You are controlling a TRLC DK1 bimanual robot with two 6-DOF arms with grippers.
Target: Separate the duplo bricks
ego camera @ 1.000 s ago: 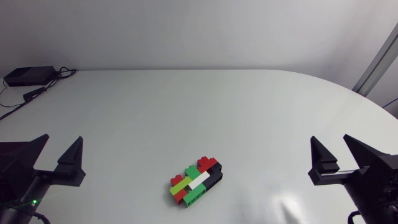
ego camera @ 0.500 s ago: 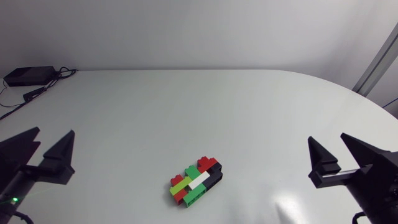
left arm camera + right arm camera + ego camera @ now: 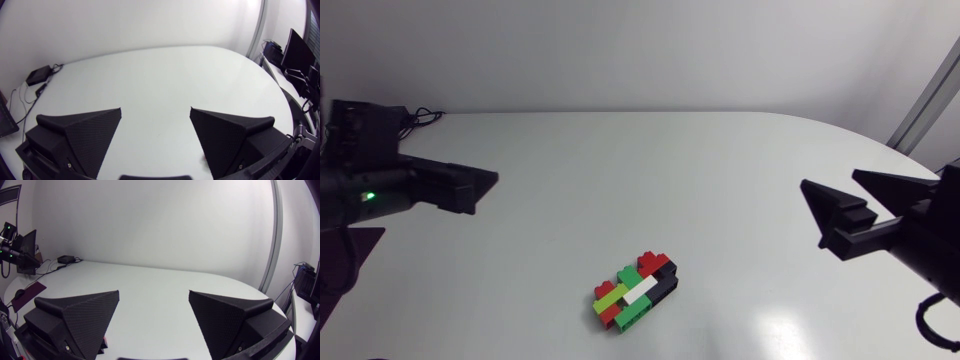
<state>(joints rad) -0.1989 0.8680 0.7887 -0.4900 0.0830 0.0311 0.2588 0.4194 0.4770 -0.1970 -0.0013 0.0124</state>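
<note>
Wide-open jaws on both the left gripper [image 3: 155,110] and the right gripper [image 3: 829,180], nothing held by either. Both raised above the table [image 3: 620,150] and well apart from the brick cluster [image 3: 635,291], out toward opposite sides.

Likely trouble from here: broad wedge fingers [image 3: 85,135] against a small, low target, so easy to pinch across several bricks at once and press them tighter rather than part them. Easy too to shove the whole cluster along the smooth tabletop if met by one gripper alone, with the near edge of the table not far off. With two grippers closing on so little, some risk of finger against finger. With a hard pull on tight studs, a sudden release and scattered bricks.

As for the cluster itself: one compact block lying on the table near its front edge, roughly midway between the arms, set at a slant. Red, dark green, lime, white and black pieces, all interlocked, none loose beside it
</note>
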